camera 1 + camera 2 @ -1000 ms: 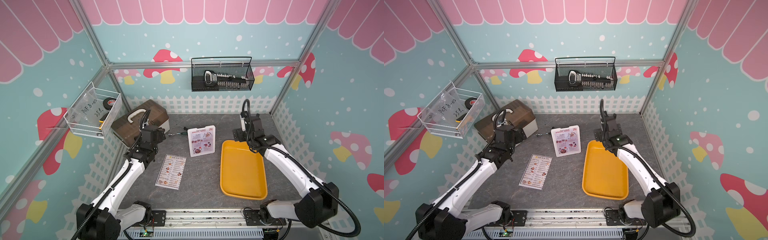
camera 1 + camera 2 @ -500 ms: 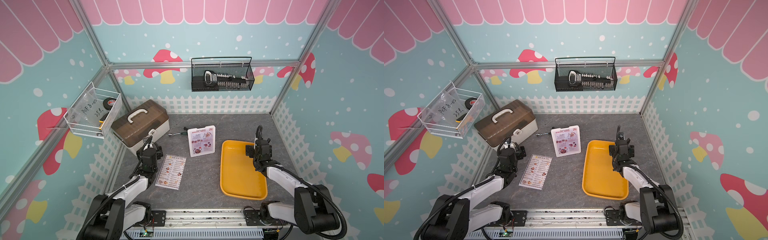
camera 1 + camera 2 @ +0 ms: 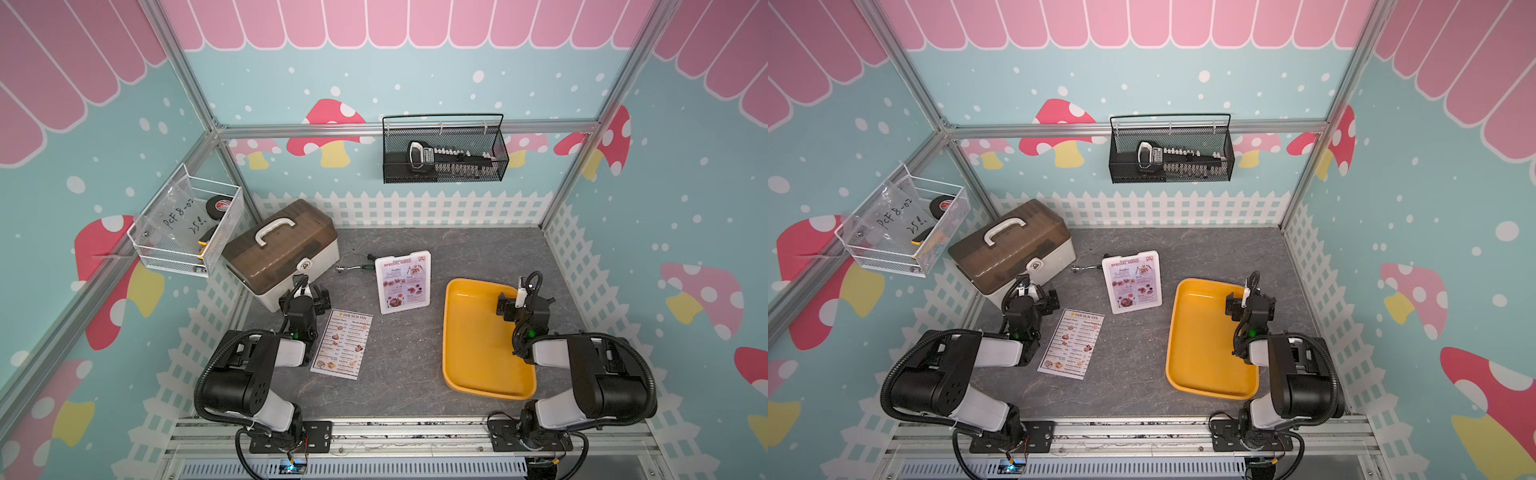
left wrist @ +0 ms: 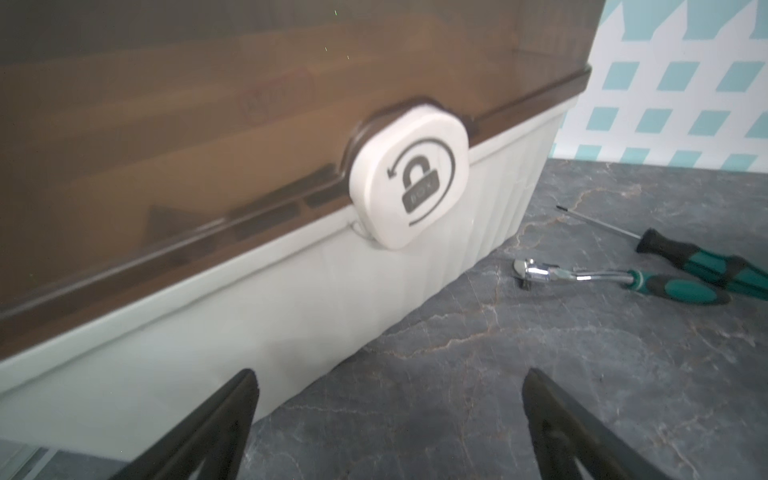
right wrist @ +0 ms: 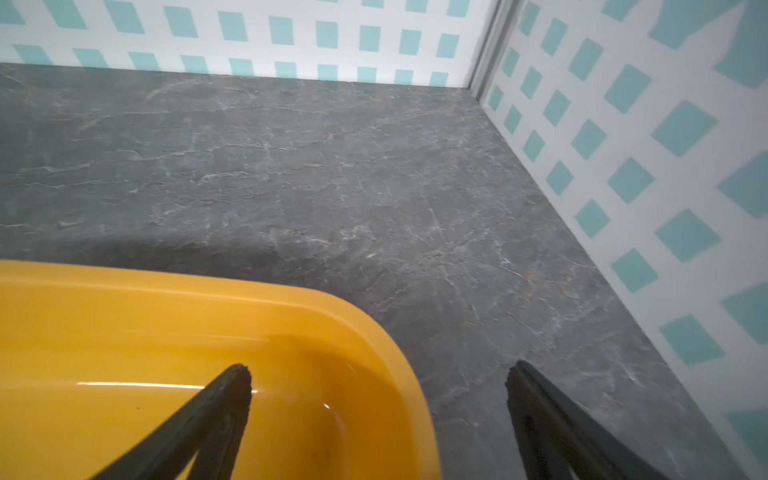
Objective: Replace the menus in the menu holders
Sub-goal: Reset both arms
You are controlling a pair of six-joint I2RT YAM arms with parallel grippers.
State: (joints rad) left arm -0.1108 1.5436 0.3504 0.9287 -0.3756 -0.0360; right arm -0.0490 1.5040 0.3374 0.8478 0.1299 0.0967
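While nothing is gripped, the left gripper is seen spread wide and empty near the left edge of the bench, just beside the storage box. Right of it, the DIM SUM INN menu is laid flat. Near the bench's middle, the menu holder is stood upright, with the SPECIAL MENU sheet displayed inside. Over the far right corner of the yellow tray, the right gripper is held spread, empty.

left gripper withdrawn from above the toolbox to its front wall | right gripper drawn back from behind the yellow tray to over its far corner | both arms folded back
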